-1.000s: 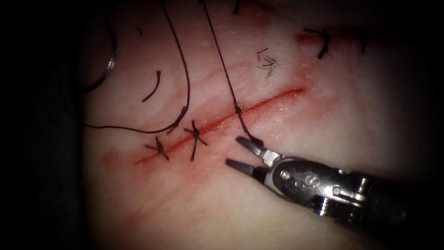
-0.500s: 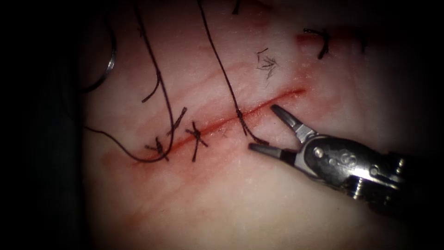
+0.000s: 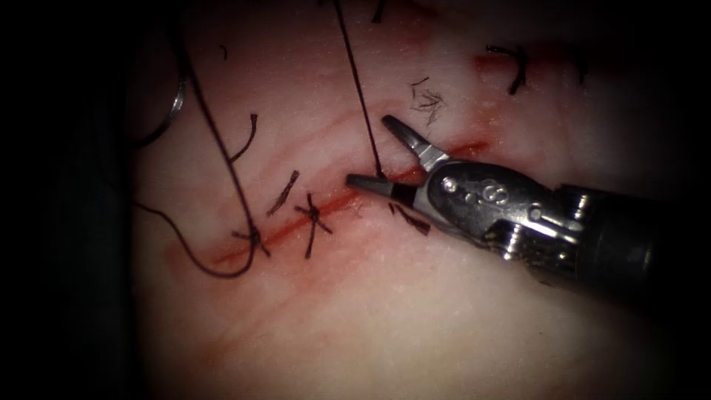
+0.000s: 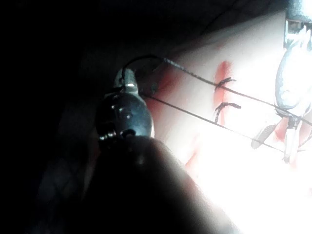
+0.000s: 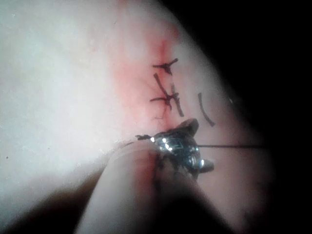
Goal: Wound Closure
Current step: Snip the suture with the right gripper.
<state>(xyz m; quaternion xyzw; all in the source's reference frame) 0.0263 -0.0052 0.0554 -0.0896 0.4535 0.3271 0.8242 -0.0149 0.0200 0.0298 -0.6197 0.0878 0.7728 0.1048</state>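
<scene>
Right tool [image 5: 181, 141] over the tissue [image 5: 58, 87]
Two knotted stitches [image 5: 165, 97] cross the reddened cut just beyond it; a thread [image 5: 234, 145] runs taut alongside.

enters from the picture's right as a dark shaft ending in a silver wrist, tilted up and to the left: right arm's tool [image 3: 378, 154]. jaws spread wide in a v, upper one pointing up-left, lower one nearly level and pointing left. holds nothing between them. seen from its own wrist camera as a bright metal tip [image 5: 178, 141] beyond a pale, blurred shaft. left arm's tool [image 4: 126, 80] seen from behind along its dark shaft, with a rounded black wrist housing and a small pale tip; jaw state not readable.
</scene>
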